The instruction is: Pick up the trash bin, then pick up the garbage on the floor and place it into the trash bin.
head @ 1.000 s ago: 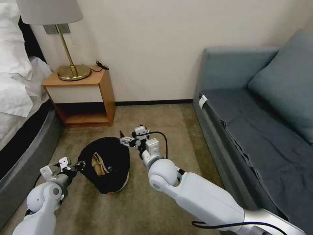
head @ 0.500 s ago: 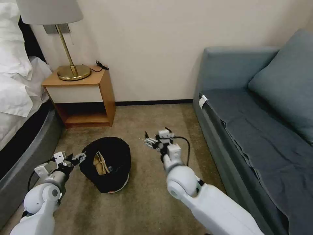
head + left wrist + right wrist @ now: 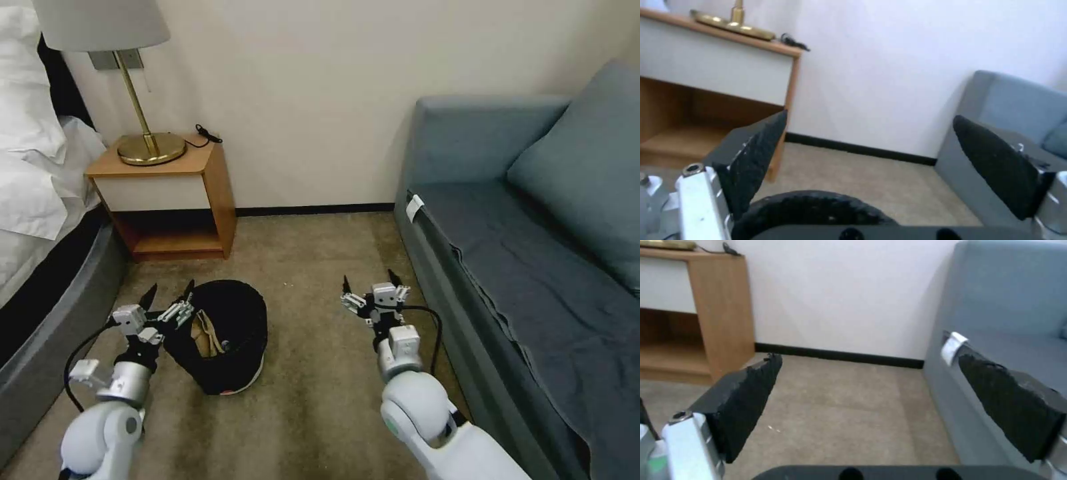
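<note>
Trash bin (image 3: 227, 333) left of sofa (image 3: 533, 267) (floor).

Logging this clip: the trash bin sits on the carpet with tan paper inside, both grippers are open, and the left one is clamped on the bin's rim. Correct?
Not quite. The left gripper is open beside the trash bin, gripping nothing; the head view shows it. The bin is on the carpet with tan paper inside, and the right gripper is open.

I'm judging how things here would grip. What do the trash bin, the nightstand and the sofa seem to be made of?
The trash bin is lined with what looks like thin black plastic film, crinkly and matte; its pale, red-edged base looks like hard plastic. The nightstand looks like wood or wood-look laminate, smooth, with a warm grain tone. The sofa appears covered in woven blue-grey fabric that wrinkles on the seat.
</note>
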Controlling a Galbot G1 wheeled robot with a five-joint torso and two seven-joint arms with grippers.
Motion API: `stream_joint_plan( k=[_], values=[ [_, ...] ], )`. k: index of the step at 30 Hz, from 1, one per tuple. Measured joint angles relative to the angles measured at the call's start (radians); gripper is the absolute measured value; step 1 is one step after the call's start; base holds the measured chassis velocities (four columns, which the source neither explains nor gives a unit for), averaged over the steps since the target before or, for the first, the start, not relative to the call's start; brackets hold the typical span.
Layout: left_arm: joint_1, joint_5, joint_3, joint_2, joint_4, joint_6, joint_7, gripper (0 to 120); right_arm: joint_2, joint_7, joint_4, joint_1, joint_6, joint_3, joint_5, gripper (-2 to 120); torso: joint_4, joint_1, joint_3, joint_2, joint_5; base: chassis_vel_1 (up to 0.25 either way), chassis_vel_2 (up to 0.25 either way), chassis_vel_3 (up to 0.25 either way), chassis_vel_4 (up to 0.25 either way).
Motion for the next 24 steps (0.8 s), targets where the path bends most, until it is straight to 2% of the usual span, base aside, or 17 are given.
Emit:
stream_joint_plan(
  k=[6, 12, 16, 19, 21, 22, 24],
  values=[
    [0.067, 0.038, -0.005, -0.044, -0.018, -0.042, 0.007, 100, 0.019, -0.029, 0.032, -0.097, 0.037, 0.071, -0.067, 100, 0.0001, 0.000, 0.000, 0.000, -0.0003, 0.000, 0.000, 0.000, 0.000],
    [0.110, 0.029, 0.002, -0.060, -0.042, -0.058, -0.017, 100, 0.037, -0.049, 0.053, -0.155, 0.060, 0.120, -0.115, 100, 0.0001, 0.000, 0.000, 0.000, -0.0003, 0.000, 0.000, 0.000, 0.000],
    [0.149, -0.015, 0.032, -0.068, -0.103, -0.027, -0.095, 100, 0.065, -0.072, 0.069, -0.203, 0.078, 0.156, -0.157, 100, 0.0000, 0.000, 0.000, 0.000, -0.0003, 0.000, 0.000, 0.000, 0.000],
    [0.154, -0.015, 0.036, -0.068, -0.117, -0.011, -0.110, 100, 0.072, -0.077, 0.071, -0.210, 0.082, 0.162, -0.167, 100, 0.0001, 0.000, 0.000, 0.000, -0.0003, 0.000, 0.000, 0.000, 0.000],
    [0.165, 0.010, 0.045, -0.062, -0.152, 0.025, -0.157, 100, 0.094, -0.083, 0.076, -0.223, 0.085, 0.175, -0.187, 100, 0.0000, 0.000, 0.000, 0.000, -0.0003, 0.000, 0.000, 0.000, 0.000],
    [0.165, 0.010, 0.045, -0.062, -0.152, 0.025, -0.157, 100, 0.094, -0.083, 0.076, -0.223, 0.085, 0.175, -0.187, 100, 0.0000, 0.000, 0.000, 0.000, -0.0003, 0.000, 0.000, 0.000, 0.000],
    [0.172, 0.014, 0.055, -0.057, -0.181, 0.058, -0.217, 100, 0.107, -0.086, 0.077, -0.229, 0.088, 0.184, -0.199, 100, 0.0001, 0.000, 0.000, 0.000, -0.0003, 0.000, 0.000, 0.000, 0.000]
  ],
)
